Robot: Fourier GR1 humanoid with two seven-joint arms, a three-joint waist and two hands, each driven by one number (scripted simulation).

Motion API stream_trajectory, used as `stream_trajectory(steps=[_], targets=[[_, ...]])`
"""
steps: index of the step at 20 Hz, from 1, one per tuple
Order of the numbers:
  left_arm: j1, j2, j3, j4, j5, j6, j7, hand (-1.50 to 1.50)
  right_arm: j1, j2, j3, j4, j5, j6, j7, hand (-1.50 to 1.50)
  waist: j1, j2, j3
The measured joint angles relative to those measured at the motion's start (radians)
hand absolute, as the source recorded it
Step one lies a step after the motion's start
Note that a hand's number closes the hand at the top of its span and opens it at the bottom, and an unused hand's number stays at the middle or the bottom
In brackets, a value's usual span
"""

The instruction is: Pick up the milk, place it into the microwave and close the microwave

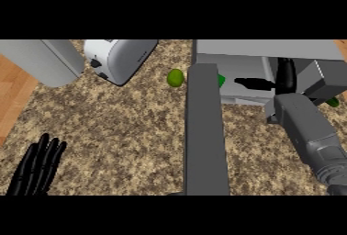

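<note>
Counter (122, 128): speckled brown top that fills most of the head view.
Microwave (271, 48): grey body at 1 o'clock, standing open with its light interior in view.
Microwave door (205, 137): dark grey slab swung fully out. It runs from the microwave's left edge at 12 o'clock down to the lower edge at 6 o'clock.
Microwave control panel: grey box at 2 o'clock, to the right of the microwave's opening.
Right hand (285, 75): black, at 2 o'clock, at the opening, left of the control panel. Whether it is open or closed cannot be told.
Right forearm (308, 133): grey, entering from 4 o'clock and angled up toward the microwave.
Left hand (37, 167): at 8 o'clock near the lower left edge, at rest with fingers straight and pointing up, holding nothing.
Toaster (122, 57): white and silver, at 11 o'clock.
Grey appliance (44, 62): rounded body at 10 o'clock, just left of the toaster.
Green fruit (176, 78): at 12 o'clock on the counter, just left of the door.
Green items: one (221, 80) partly hidden behind the door, another (333, 102) at 3 o'clock below the control panel.
</note>
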Motion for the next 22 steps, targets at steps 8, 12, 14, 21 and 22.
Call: stream_trajectory(steps=[8,12,14,21,22], targets=[[-0.013,-0.013,-0.012,0.031,-0.007,0.009,-0.013,-1.5,0.063,0.034,0.004,-0.039,-0.023,0.172,-0.032,-1.5,-0.022,-0.015,-0.006],[0.004,-0.015,-0.017,0.012,-0.007,0.013,-0.012,-1.5,0.141,0.072,0.002,-0.047,-0.034,0.178,-0.064,-1.5,-0.029,-0.019,-0.006],[0.0,-0.017,-0.016,0.017,-0.005,0.016,-0.009,-1.5,0.174,0.085,0.007,-0.055,-0.037,0.198,-0.071,-1.5,-0.033,-0.021,-0.005],[0.024,-0.012,-0.038,0.015,-0.015,0.016,-0.007,-1.5,0.307,0.123,0.014,-0.095,-0.061,0.277,-0.105,-1.5,-0.046,-0.02,0.0],[0.02,-0.007,-0.035,0.018,-0.007,0.009,-0.002,-1.5,0.329,0.132,0.012,-0.1,-0.069,0.287,-0.111,-1.5,-0.049,-0.018,0.001]])
